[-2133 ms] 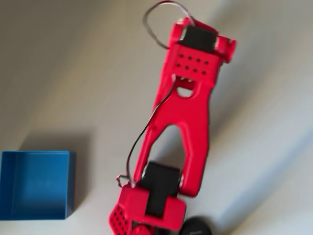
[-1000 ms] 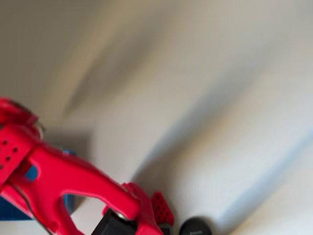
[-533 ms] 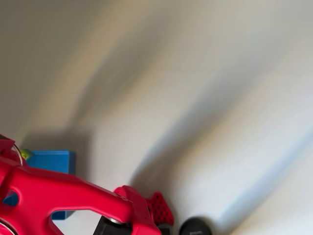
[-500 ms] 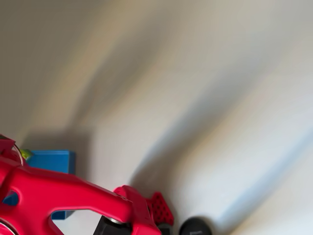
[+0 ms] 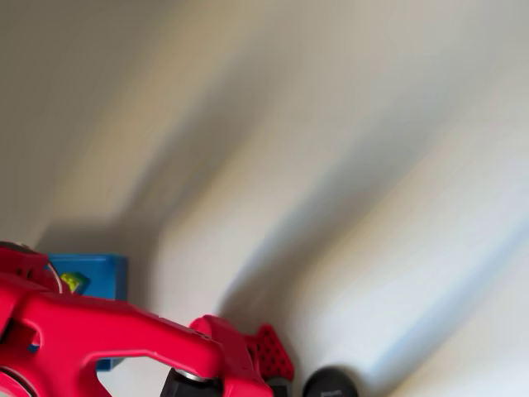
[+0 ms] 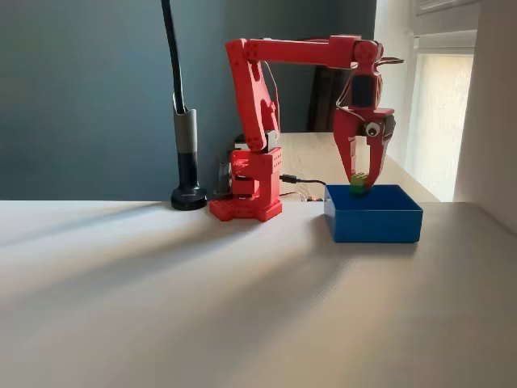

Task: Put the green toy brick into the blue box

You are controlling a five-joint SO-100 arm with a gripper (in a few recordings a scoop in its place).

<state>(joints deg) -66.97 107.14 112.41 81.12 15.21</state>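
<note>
In the fixed view my red gripper (image 6: 360, 183) hangs straight down over the blue box (image 6: 373, 215), fingertips just above its rim. The green toy brick (image 6: 358, 185) sits pinched between the fingertips, so the gripper is shut on it. From overhead, the green toy brick (image 5: 73, 282) shows as a lime patch over the blue box (image 5: 101, 270) at the lower left. The red arm (image 5: 116, 335) crosses in front and hides most of the box.
A black lamp post stands on a round base (image 6: 189, 196) left of the arm's red base (image 6: 246, 204); the same round base (image 5: 329, 385) shows at the overhead view's bottom edge. The pale table stretches wide in front of and left of the box.
The arm has swung from the middle of the overhead view to the lower left, over the blue box. The green brick has moved further in over the box since half a second ago.
</note>
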